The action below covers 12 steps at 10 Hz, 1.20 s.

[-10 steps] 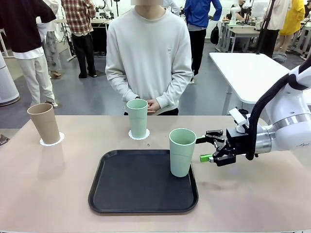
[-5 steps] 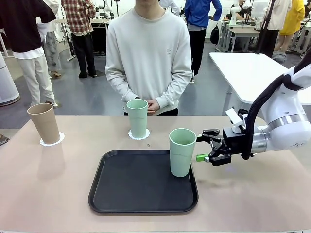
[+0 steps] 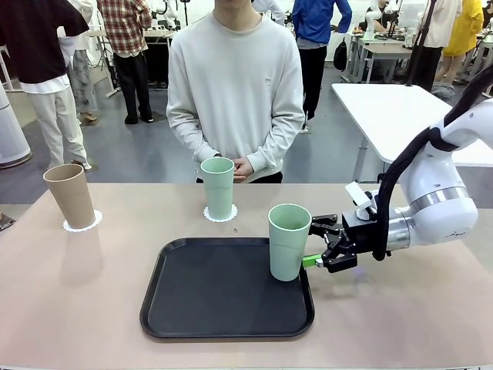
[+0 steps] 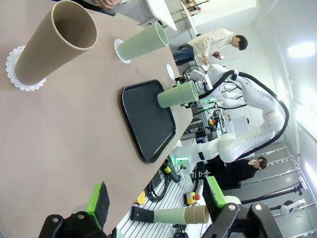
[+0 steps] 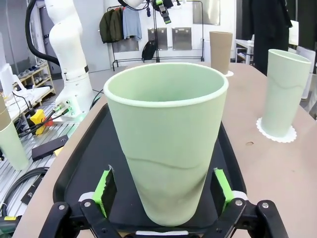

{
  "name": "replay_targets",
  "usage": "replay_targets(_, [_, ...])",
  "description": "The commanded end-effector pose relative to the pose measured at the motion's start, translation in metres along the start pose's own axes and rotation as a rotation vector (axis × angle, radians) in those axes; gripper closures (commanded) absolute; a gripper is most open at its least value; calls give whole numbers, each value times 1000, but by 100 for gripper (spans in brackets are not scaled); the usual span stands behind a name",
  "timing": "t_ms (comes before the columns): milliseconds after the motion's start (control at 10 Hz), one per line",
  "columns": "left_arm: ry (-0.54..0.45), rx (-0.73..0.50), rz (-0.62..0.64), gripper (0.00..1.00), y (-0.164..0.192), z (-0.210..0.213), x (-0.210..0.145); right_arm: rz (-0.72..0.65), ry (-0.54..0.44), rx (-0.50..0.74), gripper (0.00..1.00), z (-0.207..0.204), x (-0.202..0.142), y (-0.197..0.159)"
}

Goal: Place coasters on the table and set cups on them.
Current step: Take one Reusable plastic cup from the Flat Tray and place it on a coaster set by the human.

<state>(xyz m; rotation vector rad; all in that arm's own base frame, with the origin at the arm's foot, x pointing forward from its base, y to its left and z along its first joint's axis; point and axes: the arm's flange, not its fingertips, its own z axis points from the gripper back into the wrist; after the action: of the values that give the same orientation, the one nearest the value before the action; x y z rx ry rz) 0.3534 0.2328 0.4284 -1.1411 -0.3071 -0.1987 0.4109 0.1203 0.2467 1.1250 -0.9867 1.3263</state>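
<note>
My right claw [image 5: 166,198] is wide open just short of the light, stiff, smooth green cup [image 5: 167,139], so I would squeeze its lower sides.

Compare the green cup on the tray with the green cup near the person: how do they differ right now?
The green cup on the tray stands on the black tray with no coaster under it; the far green cup sits on a white coaster on the table. The tray cup stands just ahead of the right hand's open fingers; the far cup stands clear of both hands. Both are upright, mint, handleless tumblers.
</note>
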Motion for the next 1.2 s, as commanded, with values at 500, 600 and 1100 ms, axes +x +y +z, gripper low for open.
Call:
replay_targets(500, [-11, -11, 6, 0, -2, 1, 0, -6, -6, 16, 0, -35, -10, -19])
replay_targets(600, [-11, -11, 6, 0, -2, 1, 0, 15, -16, 28, 0, -36, -10, -19])
replay_targets(1100, [-11, -11, 6, 0, -2, 1, 0, 8, -27, 42, 100, -30, -2, -9])
